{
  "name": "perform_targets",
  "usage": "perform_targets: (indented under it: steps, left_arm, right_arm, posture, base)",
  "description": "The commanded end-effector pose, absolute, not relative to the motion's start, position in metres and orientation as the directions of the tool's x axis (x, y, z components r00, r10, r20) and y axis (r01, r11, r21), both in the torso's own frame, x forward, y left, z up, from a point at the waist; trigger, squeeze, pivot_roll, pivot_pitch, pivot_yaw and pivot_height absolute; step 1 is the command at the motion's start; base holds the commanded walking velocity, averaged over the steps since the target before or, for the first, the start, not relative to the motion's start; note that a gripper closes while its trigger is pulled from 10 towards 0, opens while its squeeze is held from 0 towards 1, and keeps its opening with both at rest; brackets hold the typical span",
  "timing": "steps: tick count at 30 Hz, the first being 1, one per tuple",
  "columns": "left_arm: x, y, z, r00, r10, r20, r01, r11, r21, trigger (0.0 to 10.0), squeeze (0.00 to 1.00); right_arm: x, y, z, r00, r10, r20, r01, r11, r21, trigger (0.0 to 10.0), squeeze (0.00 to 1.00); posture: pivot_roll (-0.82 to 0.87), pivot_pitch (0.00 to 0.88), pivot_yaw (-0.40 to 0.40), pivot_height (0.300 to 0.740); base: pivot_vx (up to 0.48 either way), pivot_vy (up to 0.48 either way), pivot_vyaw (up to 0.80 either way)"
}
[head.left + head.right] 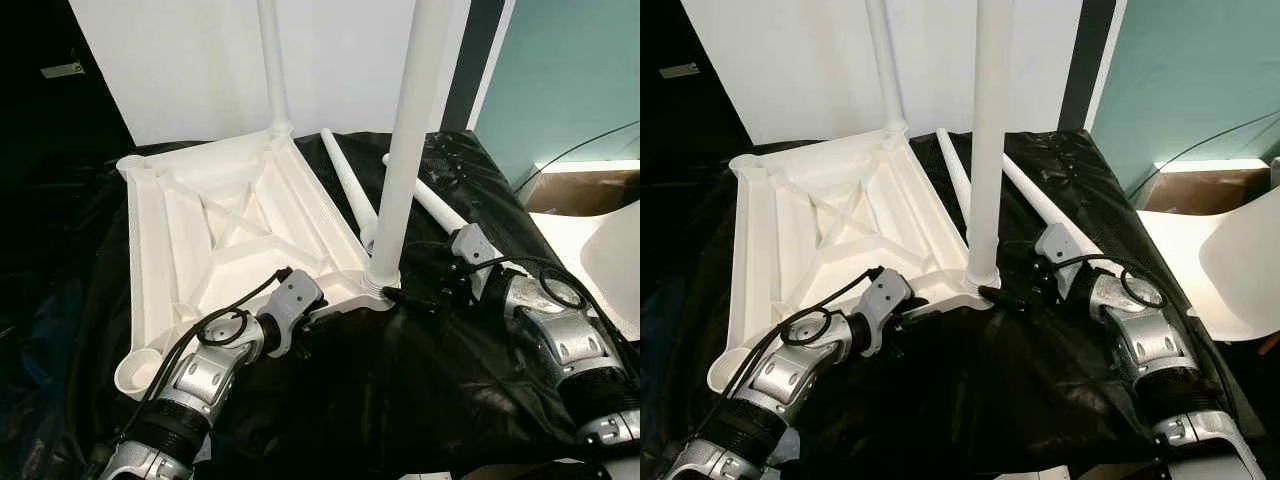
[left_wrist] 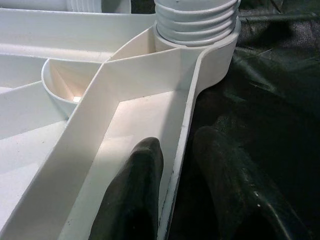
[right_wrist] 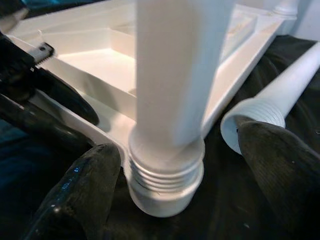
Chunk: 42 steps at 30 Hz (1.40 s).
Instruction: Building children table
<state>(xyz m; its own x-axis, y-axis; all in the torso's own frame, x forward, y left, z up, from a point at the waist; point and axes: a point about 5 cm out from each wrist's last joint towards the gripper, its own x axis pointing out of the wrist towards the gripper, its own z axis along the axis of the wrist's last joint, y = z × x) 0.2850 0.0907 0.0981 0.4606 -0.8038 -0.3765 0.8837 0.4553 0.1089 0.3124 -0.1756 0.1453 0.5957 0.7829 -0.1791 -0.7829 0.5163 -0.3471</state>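
white plastic tabletop [image 1: 215, 235] lay upside down on black sheet [image 1: 400, 390], ribbed underside up, two legs screwed upright in corner sockets, near leg [image 1: 405, 160] with threads showing. two loose legs [image 1: 345, 180] lay beside it. left gripper [image 2: 175, 195] clamped the tabletop's edge wall; right gripper [image 3: 170, 185] sat open around the near leg's base.

Both arms have silver metal shells with rounded joints and a ribbed black band lower on the forearm. The left arm [image 1: 205, 375] carries a black cable that makes a loop over the wrist joint. The right arm [image 1: 560, 335] has a similar black cable loop. Each wrist ends in a grey block. The left claw [image 2: 175, 195] and right claw [image 3: 175, 175] have thick, black, matte fingers.
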Motion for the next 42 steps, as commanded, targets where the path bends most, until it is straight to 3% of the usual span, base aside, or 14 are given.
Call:
perform_targets:
  steps: [1, 5, 18, 20, 21, 22, 23, 28, 31, 37, 42]
  left_arm:
    - [0.274, 0.090, 0.079, 0.359, -0.811, -0.461, 0.922, 0.385, 0.042, 10.0, 0.00]
    - [0.275, 0.087, 0.080, 0.360, -0.814, -0.456, 0.923, 0.382, 0.047, 10.0, 0.00]
    - [0.274, 0.083, 0.081, 0.374, -0.818, -0.438, 0.918, 0.393, 0.051, 10.0, 0.00]
    - [0.274, 0.084, 0.081, 0.375, -0.817, -0.438, 0.918, 0.394, 0.051, 10.0, 0.00]
    - [0.274, 0.084, 0.081, 0.375, -0.817, -0.438, 0.918, 0.394, 0.052, 10.0, 0.00]
    - [0.274, 0.084, 0.081, 0.375, -0.817, -0.438, 0.918, 0.394, 0.052, 10.0, 0.00]
    - [0.274, 0.084, 0.081, 0.375, -0.817, -0.438, 0.918, 0.394, 0.051, 10.0, 0.00]
    - [0.274, 0.084, 0.081, 0.373, -0.819, -0.437, 0.918, 0.393, 0.049, 10.0, 0.00]
    - [0.274, 0.083, 0.081, 0.371, -0.820, -0.436, 0.919, 0.392, 0.044, 10.0, 0.00]
    - [0.273, 0.084, 0.081, 0.371, -0.820, -0.437, 0.918, 0.393, 0.042, 10.0, 0.00]
    - [0.273, 0.083, 0.080, 0.367, -0.821, -0.438, 0.920, 0.390, 0.040, 10.0, 0.00]
  right_arm:
    - [0.315, -0.174, 0.143, 0.586, 0.786, -0.197, -0.789, 0.498, -0.359, 10.0, 0.00]
    - [0.323, -0.165, 0.140, 0.552, 0.805, -0.217, -0.818, 0.473, -0.328, 10.0, 0.00]
    - [0.333, -0.154, 0.131, 0.562, 0.799, -0.215, -0.815, 0.489, -0.311, 10.0, 0.00]
    - [0.334, -0.153, 0.131, 0.557, 0.804, -0.208, -0.817, 0.486, -0.310, 9.5, 0.00]
    - [0.334, -0.153, 0.131, 0.556, 0.805, -0.206, -0.818, 0.485, -0.309, 1.1, 0.00]
    - [0.334, -0.153, 0.131, 0.556, 0.805, -0.206, -0.818, 0.485, -0.309, 1.1, 0.00]
    - [0.334, -0.153, 0.131, 0.554, 0.808, -0.199, -0.819, 0.486, -0.306, 0.0, 0.00]
    - [0.334, -0.154, 0.132, 0.559, 0.808, -0.186, -0.814, 0.493, -0.307, 0.0, 0.00]
    - [0.330, -0.168, 0.124, 0.622, 0.764, -0.170, -0.775, 0.570, -0.272, 0.0, 0.00]
    - [0.325, -0.170, 0.116, 0.669, 0.731, -0.135, -0.739, 0.634, -0.230, 0.0, 0.00]
    - [0.315, -0.148, 0.110, 0.789, 0.614, 0.008, -0.610, 0.785, -0.107, 0.0, 0.00]
  posture:
    - [-0.03, 0.000, 0.028, 0.740]
    - [-0.03, 0.000, 0.025, 0.740]
    - [0.00, 0.000, 0.008, 0.740]
    - [0.00, 0.000, 0.008, 0.740]
    - [-0.01, 0.000, 0.012, 0.740]
    - [-0.01, 0.000, 0.012, 0.740]
    - [-0.01, 0.000, 0.015, 0.740]
    - [-0.01, 0.000, 0.016, 0.740]
    - [-0.01, 0.000, 0.016, 0.740]
    - [-0.01, 0.000, 0.017, 0.740]
    - [-0.02, 0.000, 0.018, 0.740]
  base:
    - [0.000, 0.000, 0.00]
    - [0.000, 0.000, 0.00]
    - [0.000, 0.000, 0.00]
    - [0.000, 0.000, 0.00]
    - [0.000, 0.000, 0.00]
    - [0.000, 0.000, 0.00]
    - [0.000, 0.000, 0.00]
    - [0.000, 0.000, 0.00]
    - [0.000, 0.000, 0.00]
    - [0.000, 0.000, 0.00]
    - [0.000, 0.000, 0.00]
